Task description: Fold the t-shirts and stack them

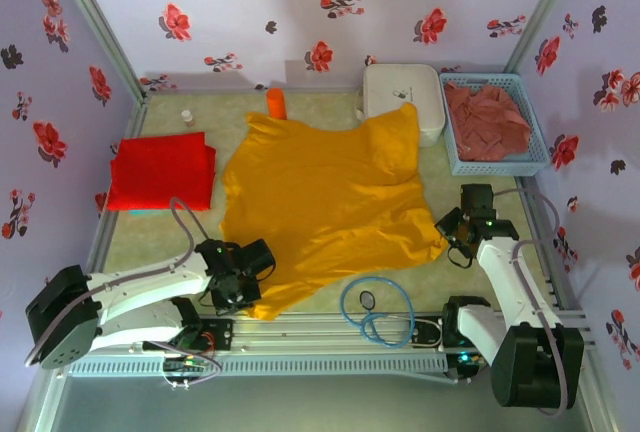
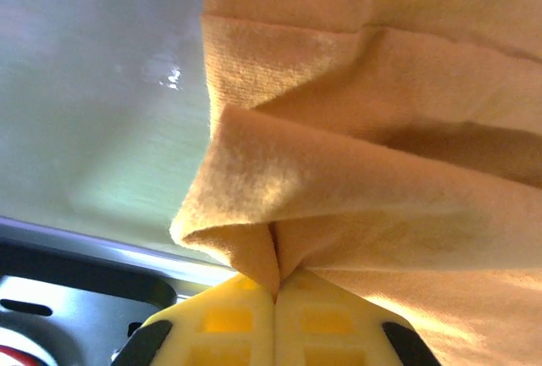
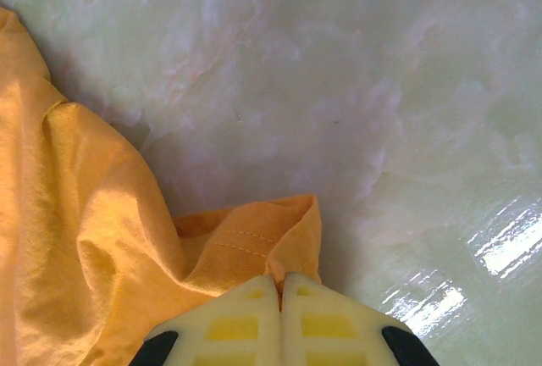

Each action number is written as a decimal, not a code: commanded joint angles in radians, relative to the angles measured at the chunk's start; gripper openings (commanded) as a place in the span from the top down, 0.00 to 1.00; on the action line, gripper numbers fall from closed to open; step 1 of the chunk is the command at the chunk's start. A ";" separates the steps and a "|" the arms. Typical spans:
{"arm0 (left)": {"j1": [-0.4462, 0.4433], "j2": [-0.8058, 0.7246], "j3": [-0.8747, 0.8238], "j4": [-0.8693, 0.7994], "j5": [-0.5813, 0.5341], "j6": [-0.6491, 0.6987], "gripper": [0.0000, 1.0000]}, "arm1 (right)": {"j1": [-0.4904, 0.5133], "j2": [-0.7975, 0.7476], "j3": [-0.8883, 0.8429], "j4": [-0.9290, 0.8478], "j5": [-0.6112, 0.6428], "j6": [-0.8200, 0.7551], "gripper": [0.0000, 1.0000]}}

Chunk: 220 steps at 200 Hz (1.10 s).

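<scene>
- Golden-yellow cloth t-shirt [image 1: 330, 202]: spread out, centre of the top view.
- Left gripper [image 2: 275, 285]: jaws closed tight, pinching a fold at its lower-left edge.
- Right gripper [image 3: 281, 283]: jaws closed on its lower-right hem corner.
- Bright red cloth t-shirt [image 1: 160, 172]: folded, left of frame.
- Dusty reddish-pink cloth t-shirt [image 1: 487, 120]: crumpled in light-blue plastic basket [image 1: 497, 164], upper right.

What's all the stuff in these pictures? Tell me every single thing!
yellow t-shirt: one, golden-yellow, spread out mid-table
red t-shirt: one, bright red, folded at the left
pink t-shirt: one, dusty pink, crumpled in the basket
basket: one, light blue, far right
white case: one, white, at the back beside the basket
orange tube: one, orange, at the back
cable: one, blue, looped near the front
left gripper: one, pale yellow, shut on the yellow t-shirt
right gripper: one, pale yellow, shut on the yellow t-shirt's hem
</scene>
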 commanded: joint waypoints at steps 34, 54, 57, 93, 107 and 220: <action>0.170 -0.033 0.279 -0.243 -0.143 0.264 1.00 | -0.003 -0.005 0.139 -0.060 -0.002 -0.087 1.00; 0.327 -0.028 0.425 -0.287 -0.178 0.411 1.00 | -0.004 0.008 0.226 -0.079 0.001 -0.136 1.00; 0.350 -0.024 0.452 -0.289 -0.178 0.437 1.00 | -0.004 0.014 0.249 -0.080 -0.002 -0.140 1.00; 0.548 0.066 0.776 -0.322 -0.182 0.686 1.00 | -0.004 0.126 0.471 -0.146 -0.045 -0.213 1.00; 0.610 0.117 0.897 -0.345 -0.182 0.765 1.00 | -0.004 0.178 0.569 -0.188 -0.068 -0.237 1.00; 0.719 0.395 1.529 -0.450 -0.220 0.986 1.00 | -0.003 0.247 0.819 -0.092 -0.183 -0.187 1.00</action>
